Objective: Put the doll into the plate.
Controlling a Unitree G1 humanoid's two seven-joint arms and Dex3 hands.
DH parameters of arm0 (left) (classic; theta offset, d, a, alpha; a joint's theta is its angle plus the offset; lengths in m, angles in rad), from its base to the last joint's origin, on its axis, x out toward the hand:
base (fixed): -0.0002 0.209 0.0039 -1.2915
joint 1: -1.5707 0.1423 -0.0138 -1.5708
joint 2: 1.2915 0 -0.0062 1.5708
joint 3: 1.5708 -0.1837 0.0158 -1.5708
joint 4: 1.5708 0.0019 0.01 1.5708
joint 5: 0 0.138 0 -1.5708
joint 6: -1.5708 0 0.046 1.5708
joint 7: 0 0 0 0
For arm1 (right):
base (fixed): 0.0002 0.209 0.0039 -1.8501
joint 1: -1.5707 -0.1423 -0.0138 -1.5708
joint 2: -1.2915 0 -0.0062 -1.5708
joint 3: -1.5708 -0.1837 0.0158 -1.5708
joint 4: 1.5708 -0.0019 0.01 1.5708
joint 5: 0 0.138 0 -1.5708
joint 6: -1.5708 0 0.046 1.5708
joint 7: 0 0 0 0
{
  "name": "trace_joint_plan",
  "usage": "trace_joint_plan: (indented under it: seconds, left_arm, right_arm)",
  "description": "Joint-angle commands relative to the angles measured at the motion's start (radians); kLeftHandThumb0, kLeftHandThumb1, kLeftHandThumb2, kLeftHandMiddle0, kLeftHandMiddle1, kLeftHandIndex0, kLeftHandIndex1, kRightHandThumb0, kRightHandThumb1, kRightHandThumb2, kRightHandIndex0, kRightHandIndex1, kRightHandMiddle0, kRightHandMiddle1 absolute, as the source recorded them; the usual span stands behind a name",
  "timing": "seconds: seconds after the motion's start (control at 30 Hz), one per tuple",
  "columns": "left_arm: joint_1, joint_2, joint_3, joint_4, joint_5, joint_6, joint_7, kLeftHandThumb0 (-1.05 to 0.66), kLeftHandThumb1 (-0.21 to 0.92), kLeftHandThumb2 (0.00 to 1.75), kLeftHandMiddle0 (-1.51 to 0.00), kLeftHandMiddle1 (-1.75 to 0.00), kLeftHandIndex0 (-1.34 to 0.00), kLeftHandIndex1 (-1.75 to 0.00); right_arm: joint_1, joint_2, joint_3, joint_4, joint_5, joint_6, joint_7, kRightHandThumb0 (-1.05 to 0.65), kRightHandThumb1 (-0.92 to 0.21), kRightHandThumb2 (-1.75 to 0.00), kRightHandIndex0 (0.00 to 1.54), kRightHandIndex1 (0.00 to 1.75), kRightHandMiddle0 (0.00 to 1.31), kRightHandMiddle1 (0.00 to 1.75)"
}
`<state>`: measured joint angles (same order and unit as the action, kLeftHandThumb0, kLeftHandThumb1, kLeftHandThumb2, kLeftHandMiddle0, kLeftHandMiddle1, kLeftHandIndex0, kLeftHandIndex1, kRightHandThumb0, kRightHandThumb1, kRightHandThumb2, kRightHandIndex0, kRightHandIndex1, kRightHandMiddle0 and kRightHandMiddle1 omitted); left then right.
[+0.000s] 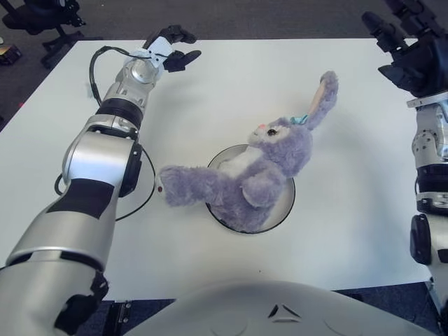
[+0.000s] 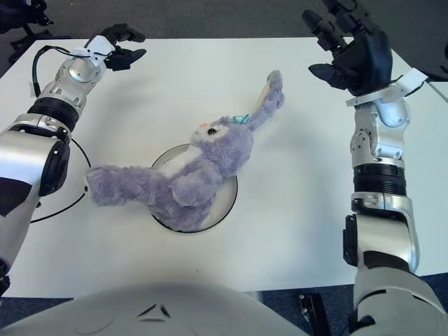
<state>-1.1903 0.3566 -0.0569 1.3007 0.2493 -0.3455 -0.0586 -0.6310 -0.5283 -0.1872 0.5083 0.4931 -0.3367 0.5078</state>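
Observation:
A purple plush rabbit doll (image 1: pixel 262 164) with a white belly lies across the round plate (image 1: pixel 285 207) in the middle of the white table. Its body covers most of the plate, one leg sticks out over the rim to the left, and one long ear points up to the right. My right hand (image 2: pixel 353 49) is raised well above the table's far right part, fingers spread, holding nothing, clear of the doll's ear. My left hand (image 1: pixel 175 49) shows near the table's far left edge with relaxed fingers and nothing in it.
The white table (image 1: pixel 350 210) fills the view. A black cable (image 1: pixel 143 189) loops on it left of the plate. An office chair base (image 1: pixel 42 21) stands on the dark floor beyond the far left corner.

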Motion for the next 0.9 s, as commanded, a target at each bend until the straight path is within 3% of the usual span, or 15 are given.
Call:
trace_joint_plan:
  seconds: [0.0,0.07,0.2,0.4,0.53,0.87]
  left_arm:
    - [0.065,0.0,0.115,-0.032,-0.128,-0.088,-0.032,-0.49,0.92,0.38,-0.83,-0.04,-0.47,-0.6]
    - [0.093,-0.005,0.185,-0.049,-0.204,-0.132,-0.051,-0.48,0.92,0.38,-0.82,-0.03,-0.46,-0.6]
    - [0.109,-0.019,0.243,-0.063,-0.278,-0.151,-0.086,-0.47,0.92,0.38,-0.82,-0.03,-0.44,-0.61]
    - [0.115,-0.024,0.264,-0.071,-0.304,-0.157,-0.106,-0.47,0.92,0.38,-0.81,-0.02,-0.42,-0.62]
    - [0.204,-0.039,0.352,-0.142,-0.42,-0.237,-0.184,-0.46,0.92,0.42,-0.79,-0.01,-0.37,-0.61]
    - [0.25,-0.045,0.379,-0.176,-0.457,-0.255,-0.207,-0.46,0.92,0.51,-0.81,-0.02,-0.34,-0.59]
  right_arm:
    - [-0.026,0.017,-0.029,0.022,-0.053,-0.007,-0.05,-0.26,-0.87,-0.1,0.39,0.02,0.32,0.01]
    - [-0.034,0.028,-0.034,0.036,-0.08,-0.012,-0.075,-0.33,-0.9,-0.15,0.41,0.02,0.32,0.01]
    - [-0.043,0.045,-0.047,0.045,-0.109,-0.016,-0.098,-0.4,-0.92,-0.19,0.43,0.02,0.32,0.01]
    - [-0.047,0.058,-0.062,0.047,-0.131,-0.015,-0.103,-0.43,-0.92,-0.21,0.44,0.02,0.32,0.01]
    - [-0.086,0.098,-0.087,0.12,-0.154,-0.031,-0.185,-0.48,-0.92,-0.24,0.47,0.03,0.37,0.03]
    - [-0.098,0.129,-0.108,0.155,-0.182,-0.025,-0.251,-0.52,-0.92,-0.37,0.49,0.02,0.4,0.04]
